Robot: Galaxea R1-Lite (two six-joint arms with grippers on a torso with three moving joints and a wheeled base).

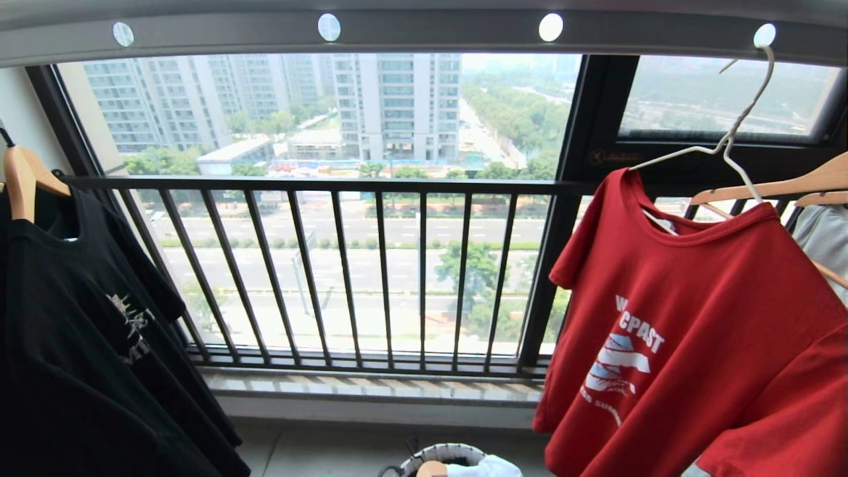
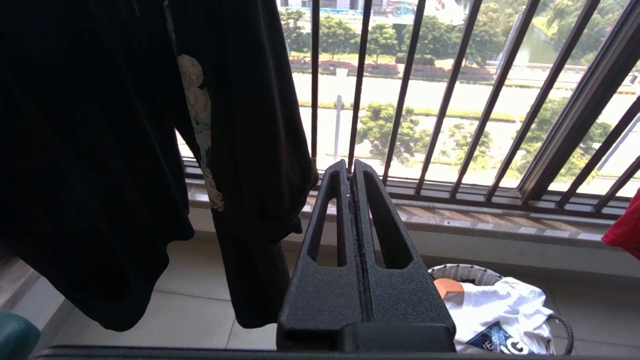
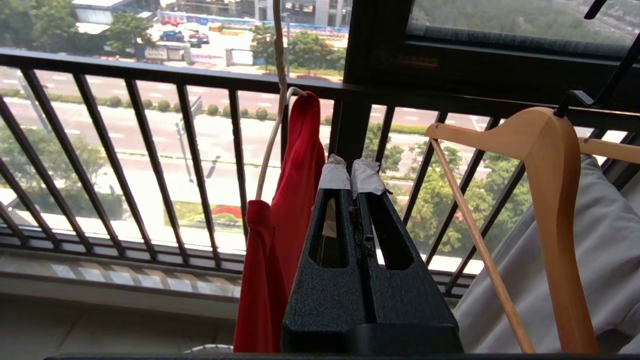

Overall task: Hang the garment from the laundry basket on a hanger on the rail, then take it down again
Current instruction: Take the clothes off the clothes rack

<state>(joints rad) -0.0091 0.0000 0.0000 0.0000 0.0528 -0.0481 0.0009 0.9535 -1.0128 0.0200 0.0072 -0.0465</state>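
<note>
The garment, a red T-shirt with a white and light-blue chest print, hangs on the thin white wire hanger. The hanger's hook sits in a round hole of the grey rail at the upper right. The laundry basket stands on the floor below, at the lower edge of the head view. Neither gripper shows in the head view. My right gripper, with white-wrapped tips, is shut and empty beside the garment, which hangs edge-on, apart from it. My left gripper is shut and empty, above and beside the basket.
A black T-shirt hangs on a wooden hanger at the left. Wooden hangers with a pale garment crowd the far right. The dark barred window railing stands behind. A white garment lies in the basket.
</note>
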